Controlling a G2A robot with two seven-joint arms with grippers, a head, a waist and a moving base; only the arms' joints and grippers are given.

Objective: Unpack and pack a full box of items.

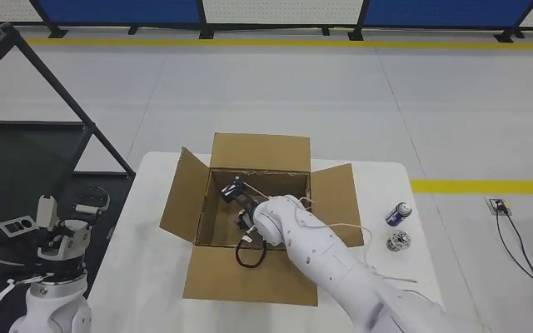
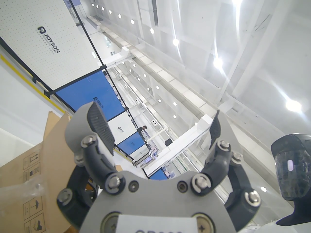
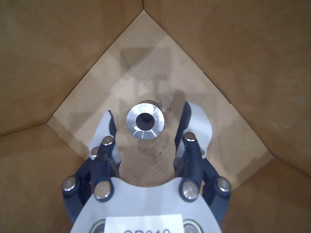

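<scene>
Your right gripper (image 3: 149, 120) hung inside the cardboard box (image 1: 260, 151), pointing down at its floor. Its jaws were spread wide and held nothing. Between its two fingers (image 3: 104, 127) stood a metal cylinder (image 3: 145, 121), upright on the box floor with its bored end facing up. It sat closer to one finger than the other, with a gap on each side.

From above, you had the right arm (image 1: 308, 241) stretched over the near flap into the open box. The box sat on the white table (image 1: 137, 250) with all four flaps folded out. To the right of the box a small blue can (image 1: 398, 215) lay on the table, and a silver metal part (image 1: 397, 242) sat just beside it. Your left gripper (image 2: 155, 120) was off to the left of the box, tilted up toward the ceiling, its jaws wide apart and empty.
</scene>
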